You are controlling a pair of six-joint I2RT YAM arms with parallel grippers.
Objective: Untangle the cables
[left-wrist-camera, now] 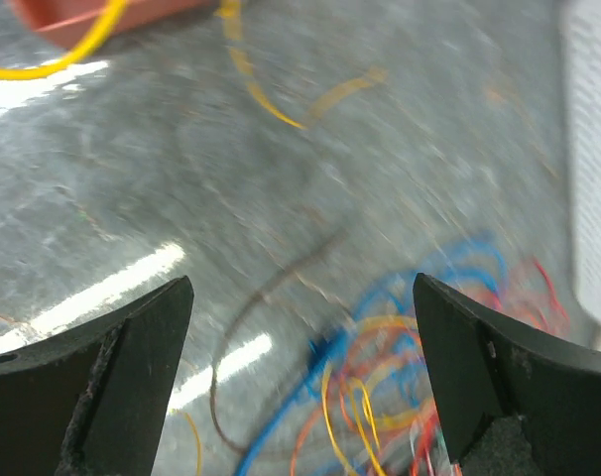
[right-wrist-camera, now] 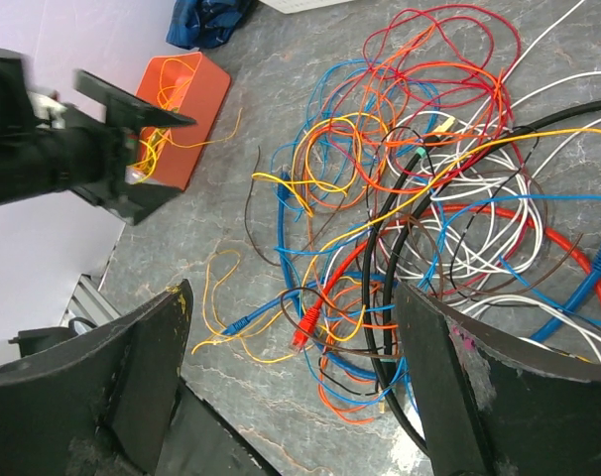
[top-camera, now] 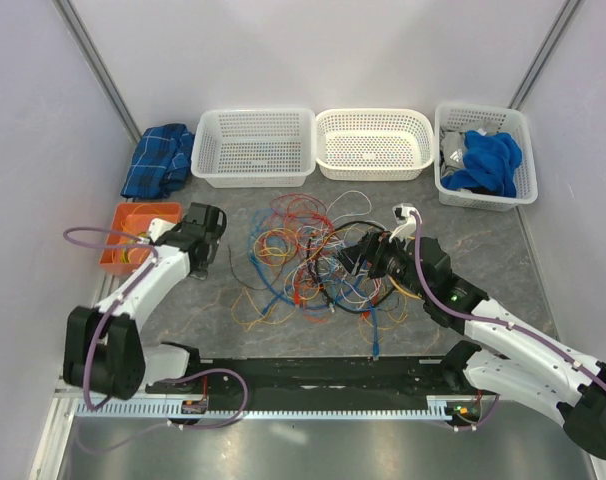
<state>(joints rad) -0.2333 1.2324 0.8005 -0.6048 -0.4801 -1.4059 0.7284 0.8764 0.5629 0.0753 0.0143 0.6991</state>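
dark fingers of the right gripper [right-wrist-camera: 291,297] frame its wrist view, set wide apart with nothing clamped between them. below the gap lie the cables [right-wrist-camera: 420,198]. seen from above, that gripper hangs over the right side of the heap, close to a thick black loop [right-wrist-camera: 380,327]. the left gripper [left-wrist-camera: 300,288] is spread just as wide and holds nothing. it sits above the table [left-wrist-camera: 231,169], between an orange bin [top-camera: 133,215] and the heap's left fringe. its wrist view is blurred, so fine detail there is lost.

the cables sit in the middle of the table as one knot of red, orange, blue, white and yellow strands that cross over and through each other.

by the look of it, the job is at an early stage. a few thin yellow wires [right-wrist-camera: 177,84] lie in the orange bin, one trailing over its rim, which suggests a small share has been sorted out. some yellow strands [top-camera: 248,310] lie loose at the heap's near left edge, and a blue cable [top-camera: 375,340] runs out toward the arms. nearly everything else is interlaced and waits to be pulled free. no cable shows in the white baskets [top-camera: 253,172] at the back.
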